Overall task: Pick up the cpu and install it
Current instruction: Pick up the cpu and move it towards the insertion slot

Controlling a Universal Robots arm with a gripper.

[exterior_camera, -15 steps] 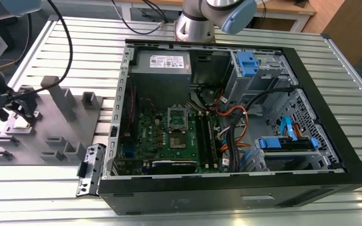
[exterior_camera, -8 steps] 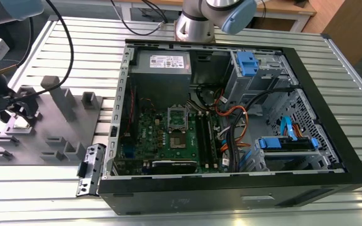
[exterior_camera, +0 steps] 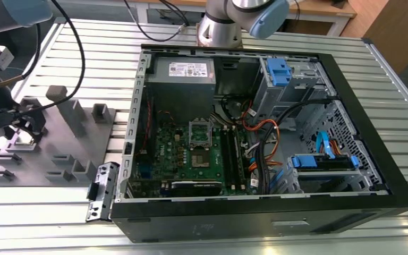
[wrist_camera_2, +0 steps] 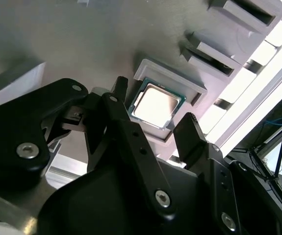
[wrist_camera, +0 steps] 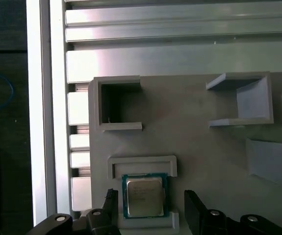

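In the exterior view the arm bends down at the view's left, its gripper [exterior_camera: 21, 127] low over a grey moulded tray [exterior_camera: 51, 149] on a ribbed aluminium table [exterior_camera: 34, 212], beside an open black case [exterior_camera: 225, 223]. In both wrist views the black jaws stand apart, flanking the cpu [wrist_camera_2: 155, 105], a silvery square lying flat in a shallow tray pocket

Between the matt black fingers [wrist_camera: 110, 206] sits the small square cpu [wrist_camera: 143, 196]. Its pale silvery metal top is smooth with a soft satin sheen, and its edge is green board. Under and around the fingers, the grey moulded plastic holder tray [wrist_camera: 204, 147] looks matt and faintly grainy. Beyond the fingers, the ribbed aluminium surface [wrist_camera: 180, 29] is smooth and brightly reflective.
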